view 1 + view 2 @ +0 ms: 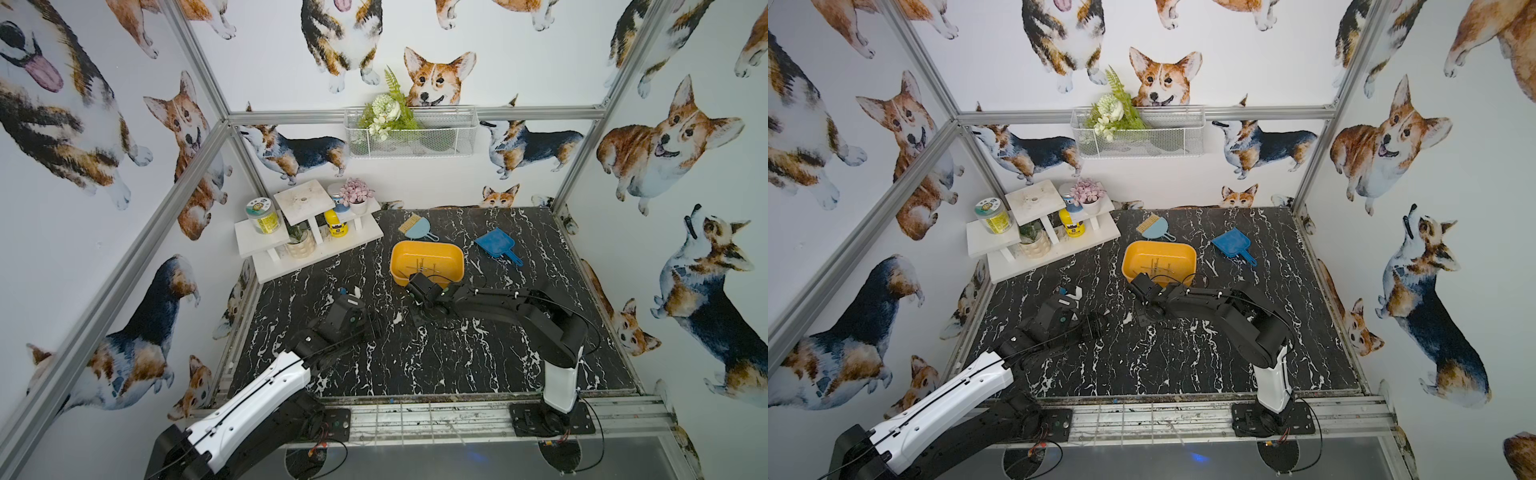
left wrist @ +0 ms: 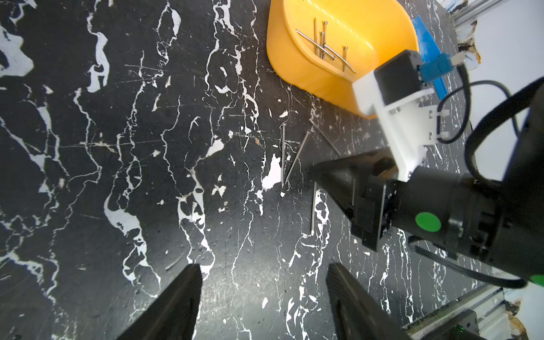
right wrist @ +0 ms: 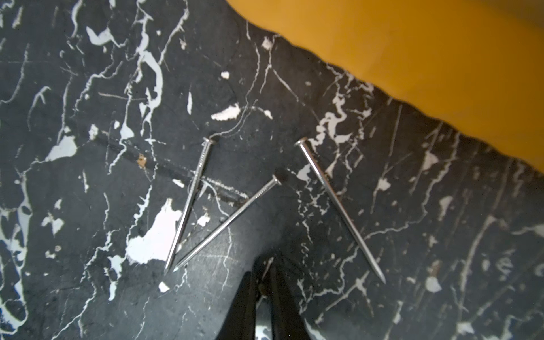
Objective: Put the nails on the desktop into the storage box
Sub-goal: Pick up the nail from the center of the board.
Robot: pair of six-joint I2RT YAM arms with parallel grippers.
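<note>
My right gripper [image 3: 265,265] is closed on one nail [image 2: 313,209] at the desktop [image 2: 117,176], beside the box [image 2: 294,64]. Three nails [image 3: 226,223] lie loose nearby. My left gripper [image 2: 263,266] hovers open.

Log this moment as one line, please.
box: some nails in | desk: loose nails | right hand: by them, grip unclear | left hand: open
</note>
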